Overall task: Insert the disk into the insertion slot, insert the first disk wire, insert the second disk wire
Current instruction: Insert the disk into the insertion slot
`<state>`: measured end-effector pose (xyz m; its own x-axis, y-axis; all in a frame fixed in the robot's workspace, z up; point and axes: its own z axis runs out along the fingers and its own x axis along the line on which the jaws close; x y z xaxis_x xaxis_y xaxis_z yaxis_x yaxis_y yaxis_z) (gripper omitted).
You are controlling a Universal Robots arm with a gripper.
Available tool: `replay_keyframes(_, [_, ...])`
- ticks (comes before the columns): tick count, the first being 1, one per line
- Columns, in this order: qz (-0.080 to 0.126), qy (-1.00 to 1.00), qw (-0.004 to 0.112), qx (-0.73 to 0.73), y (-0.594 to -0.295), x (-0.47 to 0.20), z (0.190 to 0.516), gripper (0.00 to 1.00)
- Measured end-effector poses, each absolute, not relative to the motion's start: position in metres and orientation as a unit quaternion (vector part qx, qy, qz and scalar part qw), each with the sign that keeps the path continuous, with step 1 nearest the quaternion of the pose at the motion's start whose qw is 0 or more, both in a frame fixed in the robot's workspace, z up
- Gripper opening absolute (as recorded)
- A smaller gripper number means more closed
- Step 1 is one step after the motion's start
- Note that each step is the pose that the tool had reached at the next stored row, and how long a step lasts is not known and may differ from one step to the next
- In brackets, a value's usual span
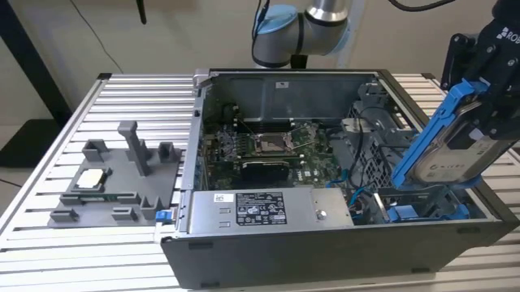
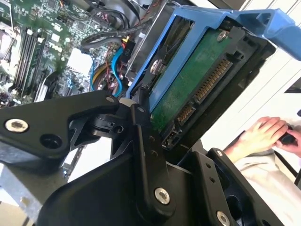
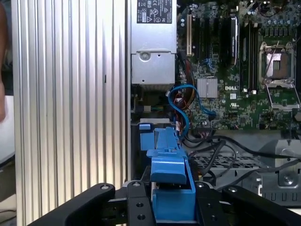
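Between the fingers (image 2: 141, 136): the disk (image 1: 451, 143), gripped by its blue carrier, not yet in the insertion slot (image 1: 427, 210).
Fingers are closed across the carrier's thin side. The disk hangs edge-on and tilted, free end down toward the slot just below the fingers, which I take as the entry angle. The connector row (image 2: 207, 89) is at the finger end and bare, probably so the wires can reach it once the disk is seated. Blue wires (image 3: 181, 101) lie loose past the fingertips, between slot and motherboard (image 3: 235, 70); none is plugged into the disk. My read: step one in progress.
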<state>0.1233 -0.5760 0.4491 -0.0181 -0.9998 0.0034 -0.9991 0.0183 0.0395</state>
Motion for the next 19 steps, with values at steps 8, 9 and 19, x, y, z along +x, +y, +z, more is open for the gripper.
replay_keyframes(8, [-0.014, -0.713, 0.015, 0.701, -0.576, 0.123, 0.436, 0.33])
replay_keyframes(9, [-0.014, -0.713, 0.015, 0.701, -0.576, 0.123, 0.435, 0.33])
replay_keyframes(19, [-0.018, -0.713, 0.011, 0.701, -0.576, 0.123, 0.42, 0.33])
